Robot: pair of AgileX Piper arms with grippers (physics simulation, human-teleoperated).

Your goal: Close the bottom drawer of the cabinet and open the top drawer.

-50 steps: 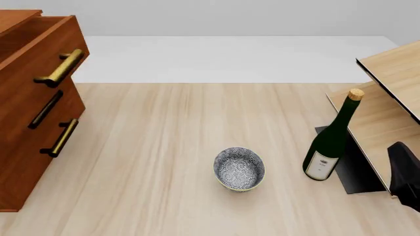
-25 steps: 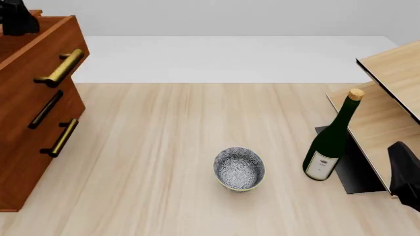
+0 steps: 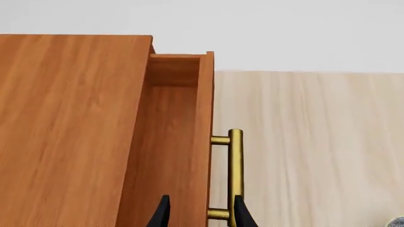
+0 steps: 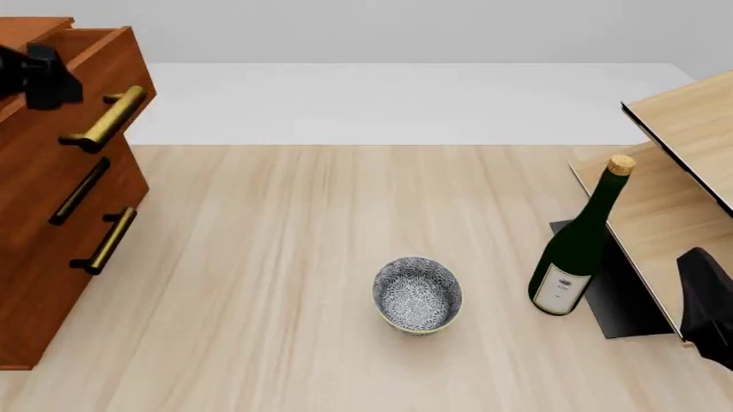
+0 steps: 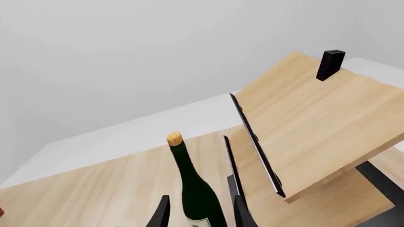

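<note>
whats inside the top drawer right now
The top drawer stands open; the visible part shows only bare wooden walls and floor. Its rear stays hidden under the cabinet top, and the left gripper covers the near end.

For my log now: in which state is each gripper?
Left gripper: open, fingers astride the reddish-brown top drawer front.
Right gripper: open, holding nothing.

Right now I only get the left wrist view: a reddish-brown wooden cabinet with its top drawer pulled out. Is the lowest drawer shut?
Observer: It looks shut. In the front view the bottom drawer sits flush with the middle drawer.
Operator: Anything standing on the table?
Observer: A dark green glass wine bottle with a cork, upright, beside a pale wooden shelf unit.
Operator: And the other claw?
Observer: The right claw is open and points towards that bottle, holding nothing.
</note>
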